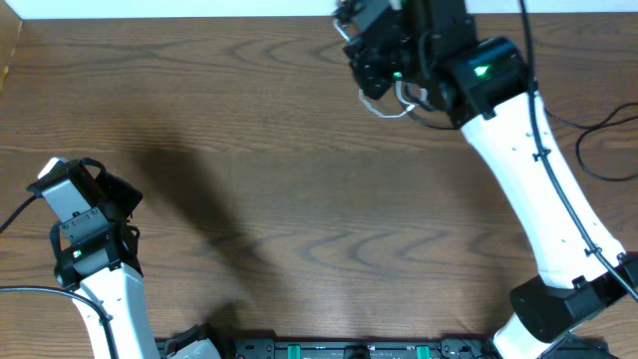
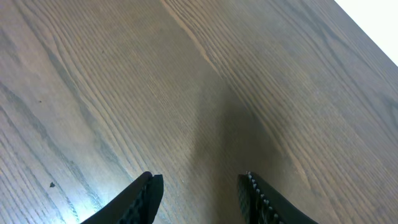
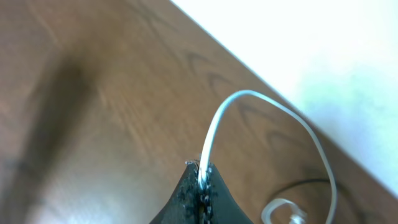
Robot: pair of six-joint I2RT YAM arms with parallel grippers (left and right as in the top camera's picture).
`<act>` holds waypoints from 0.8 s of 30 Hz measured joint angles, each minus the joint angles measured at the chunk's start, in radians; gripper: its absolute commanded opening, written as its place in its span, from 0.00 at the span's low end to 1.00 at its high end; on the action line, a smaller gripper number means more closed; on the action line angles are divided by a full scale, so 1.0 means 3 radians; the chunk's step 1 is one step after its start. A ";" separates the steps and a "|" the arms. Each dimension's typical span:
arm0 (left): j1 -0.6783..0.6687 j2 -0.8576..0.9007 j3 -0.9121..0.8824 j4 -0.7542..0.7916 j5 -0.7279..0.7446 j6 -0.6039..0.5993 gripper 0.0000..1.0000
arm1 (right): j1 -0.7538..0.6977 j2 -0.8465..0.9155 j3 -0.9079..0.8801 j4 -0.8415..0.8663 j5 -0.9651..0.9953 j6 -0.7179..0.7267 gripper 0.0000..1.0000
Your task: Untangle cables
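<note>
A white cable (image 3: pixel 214 127) rises from between the fingertips of my right gripper (image 3: pixel 204 167), which is shut on it. It arcs up and to the right, then drops to a small coil (image 3: pixel 281 210) at the frame's bottom. From overhead, the same white cable (image 1: pixel 387 108) hangs as a short loop under the right gripper (image 1: pixel 367 82) near the table's far edge. A thin dark cable (image 3: pixel 298 184) curves over the wood beside the coil. My left gripper (image 2: pixel 199 186) stands open over bare wood with nothing between its fingers; overhead it sits at the near left (image 1: pixel 88 189).
The wooden table (image 1: pixel 299 199) ends at a white strip along the far side (image 1: pixel 199 8). A thin black cord (image 1: pixel 598 150) lies at the right edge past the right arm. A dark rail (image 1: pixel 349 349) runs along the front edge.
</note>
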 measured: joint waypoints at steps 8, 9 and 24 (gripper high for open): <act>0.0000 0.0000 0.0000 0.0001 0.0029 0.0001 0.44 | -0.0047 -0.0034 0.0000 0.0248 0.0674 0.0187 0.01; 0.0000 0.0000 0.0000 0.0003 0.0036 0.0000 0.44 | -0.0057 -0.0048 0.0000 0.0268 0.0632 0.0198 0.01; 0.0000 0.0001 0.0000 0.0003 0.0048 0.0001 0.44 | -0.0053 -0.0206 -0.0009 0.1480 -0.1659 0.0727 0.01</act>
